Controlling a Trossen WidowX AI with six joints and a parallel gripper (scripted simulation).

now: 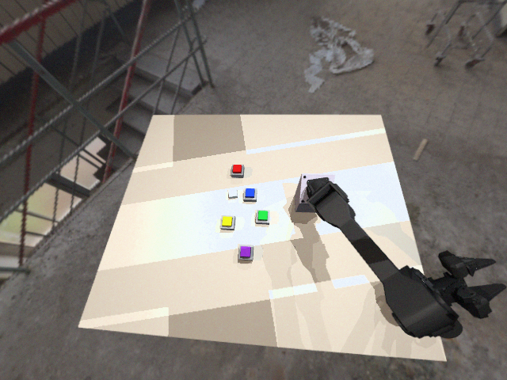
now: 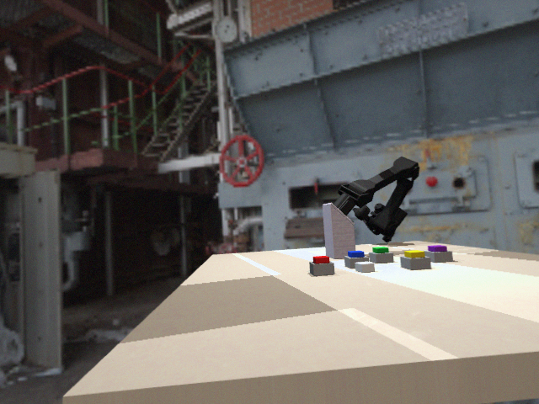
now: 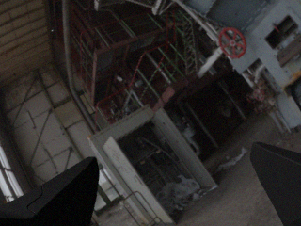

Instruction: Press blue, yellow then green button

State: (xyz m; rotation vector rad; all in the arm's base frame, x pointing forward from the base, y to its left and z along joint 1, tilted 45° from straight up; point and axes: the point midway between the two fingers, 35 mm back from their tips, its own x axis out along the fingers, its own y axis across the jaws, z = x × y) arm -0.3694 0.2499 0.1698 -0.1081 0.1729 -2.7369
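The blue button (image 1: 249,193) (image 2: 355,253) is in the middle of the group on the table. The yellow button (image 1: 226,221) (image 2: 414,253) and the green button (image 1: 262,215) (image 2: 380,250) sit near it in the top view. All three caps stand raised above their grey bases. My gripper (image 1: 499,273) (image 3: 179,160) is open with nothing between the fingers. It is far from the buttons, beyond the table's right edge in the top view, with its fingers pointing away from them. The wrist view shows only the room beyond the wide-apart fingers.
A red button (image 1: 237,169) (image 2: 321,259) and a purple button (image 1: 245,251) (image 2: 437,248) flank the group. A small white block (image 1: 232,194) (image 2: 365,267) lies beside the blue button. The arm rises from a pale pedestal (image 2: 339,239) on the table (image 1: 135,294).
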